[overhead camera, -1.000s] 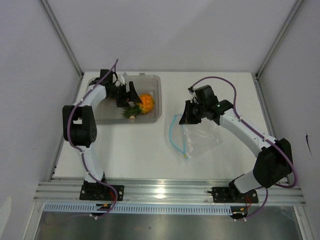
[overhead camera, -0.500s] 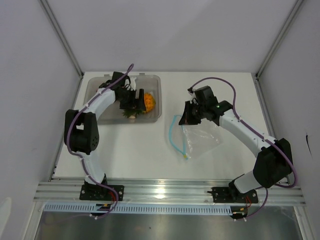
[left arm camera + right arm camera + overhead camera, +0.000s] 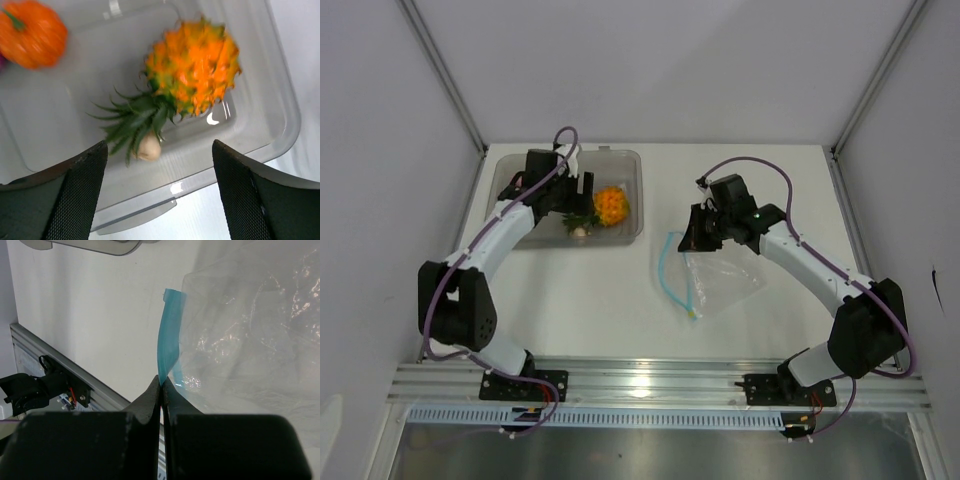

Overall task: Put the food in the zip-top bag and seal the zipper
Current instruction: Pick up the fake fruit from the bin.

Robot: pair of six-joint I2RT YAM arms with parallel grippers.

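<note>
Biggest first: the white table (image 3: 600,310) is being shared by two things set well apart, the grey translucent tray (image 3: 635,195) at the far left and the clear zip-top bag (image 3: 725,275) to the right, its zipper edge held up. All the visible food is being held in the tray. Nothing is being shown inside the bag, so loading looks not yet begun, imo.

The bag's light blue zipper (image 3: 169,340) runs down the edge facing the tray. It is being pinched by the right gripper (image 3: 161,385), fingers clamped together on the strip.

The left gripper (image 3: 160,147) is being hovered over the tray, fingers spread wide apart with nothing gripped. The pineapple (image 3: 195,70) is lying on its side just beyond that gap. Its long axis runs diagonally, with the green leaves pointing back toward the fingers and the fruit end away. The left arm is clearly the nearer one, so any pickup is probably being left to it, with the jaws needing to straddle the body crosswise.

The round orange (image 3: 32,32) pumpkin is sitting apart in another corner of the tray. The tiny beige bulb (image 3: 149,148) is tucked against the leaf tips, right by the gap, so it could easily get snagged along.
</note>
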